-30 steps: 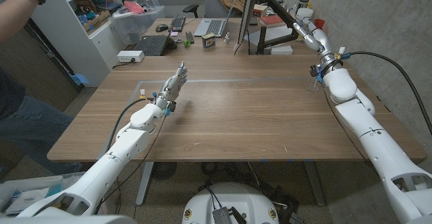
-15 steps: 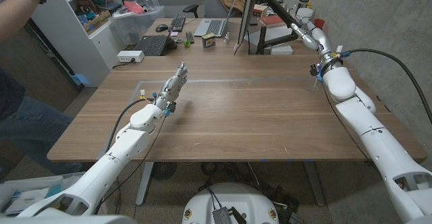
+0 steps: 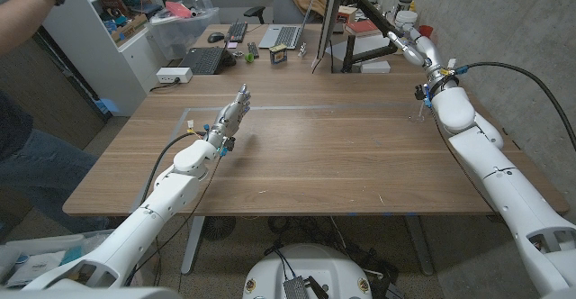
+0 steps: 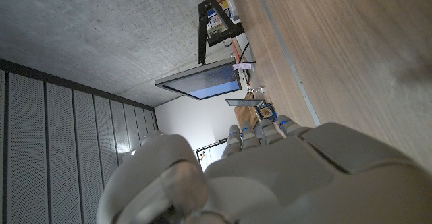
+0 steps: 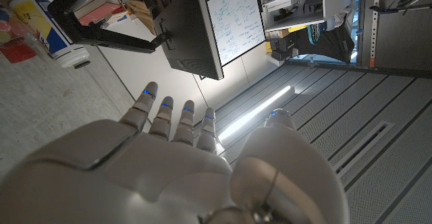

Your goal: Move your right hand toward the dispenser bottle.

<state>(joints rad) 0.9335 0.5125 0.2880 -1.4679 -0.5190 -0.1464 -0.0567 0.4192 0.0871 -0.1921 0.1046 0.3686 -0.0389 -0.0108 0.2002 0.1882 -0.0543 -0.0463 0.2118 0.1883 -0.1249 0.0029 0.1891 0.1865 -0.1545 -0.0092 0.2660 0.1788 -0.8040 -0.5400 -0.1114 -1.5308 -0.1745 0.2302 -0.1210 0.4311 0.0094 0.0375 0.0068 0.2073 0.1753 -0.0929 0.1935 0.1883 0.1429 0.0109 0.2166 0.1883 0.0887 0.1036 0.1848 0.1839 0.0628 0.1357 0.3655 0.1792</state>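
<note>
On the wooden worktop [image 3: 342, 155] no dispenser bottle is identifiable, so the empty right hand [image 3: 407, 40], fingers extended side by side, risks striking the monitor arm [image 3: 373, 15] beyond.

Two arms over a wooden table [image 3: 342, 164]

Left hand [image 3: 232, 117] at about ten o'clock, fingers straight and together, empty. Right hand [image 3: 416, 47] at two o'clock, past the far edge, near a monitor [image 3: 328, 15]. Person's leg [image 3: 40, 168] at nine.
</note>
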